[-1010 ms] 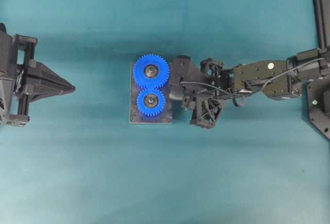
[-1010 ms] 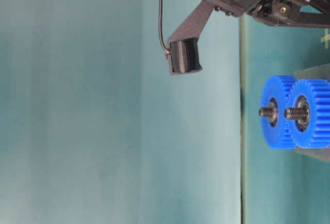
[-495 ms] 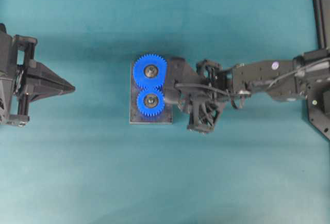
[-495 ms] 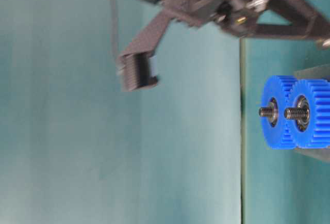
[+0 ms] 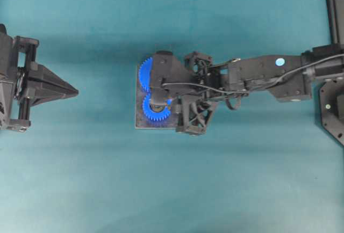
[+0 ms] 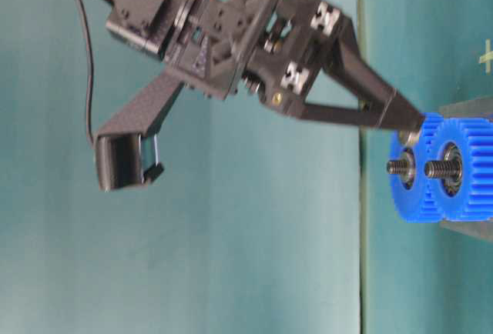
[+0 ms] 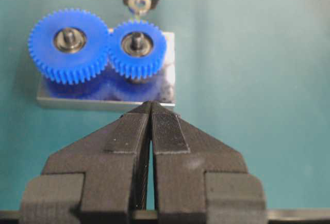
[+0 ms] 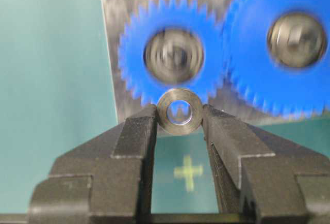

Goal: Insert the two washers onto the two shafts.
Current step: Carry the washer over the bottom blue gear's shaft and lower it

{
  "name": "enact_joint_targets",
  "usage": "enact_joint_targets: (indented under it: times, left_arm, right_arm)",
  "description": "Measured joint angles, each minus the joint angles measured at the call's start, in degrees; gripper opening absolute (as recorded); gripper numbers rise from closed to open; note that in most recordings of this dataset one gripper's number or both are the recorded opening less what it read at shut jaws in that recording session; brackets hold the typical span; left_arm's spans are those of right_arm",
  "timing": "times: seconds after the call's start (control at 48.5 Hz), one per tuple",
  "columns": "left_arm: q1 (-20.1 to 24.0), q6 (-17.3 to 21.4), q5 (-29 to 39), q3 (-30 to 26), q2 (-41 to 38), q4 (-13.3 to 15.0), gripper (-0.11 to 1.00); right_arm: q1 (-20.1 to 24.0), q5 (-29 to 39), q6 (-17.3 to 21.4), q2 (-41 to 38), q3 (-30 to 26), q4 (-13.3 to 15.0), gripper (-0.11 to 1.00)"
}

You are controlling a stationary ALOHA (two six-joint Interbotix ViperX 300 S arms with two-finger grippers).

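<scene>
Overhead, I see my right gripper (image 5: 157, 104) over the smaller gear (image 5: 156, 109). In the right wrist view its fingers pinch the washer (image 8: 179, 110) just short of that gear's shaft (image 8: 174, 54). The left wrist view shows my left gripper (image 7: 150, 111) closed, empty.

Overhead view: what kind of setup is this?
Likely a lab bench for assembly tests: teal cloth-covered table, two blue gears on a metal base plate, and the right hand holding a washer.

2 blue gears (image 5: 156, 96) crowd the plate (image 5: 138, 124) — open teal table (image 5: 97, 179) all around.
</scene>
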State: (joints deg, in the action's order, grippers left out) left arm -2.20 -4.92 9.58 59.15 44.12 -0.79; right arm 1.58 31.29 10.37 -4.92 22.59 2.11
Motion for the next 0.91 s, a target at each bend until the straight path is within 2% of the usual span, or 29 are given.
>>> enact_joint_targets:
  times: [0.907]
  left_arm:
    - [0.0, 0.0, 0.0, 0.0, -0.1, 0.0, 0.00]
  right_arm:
    - [0.1, 1.6, -0.1, -4.8, -4.5, 0.2, 0.32]
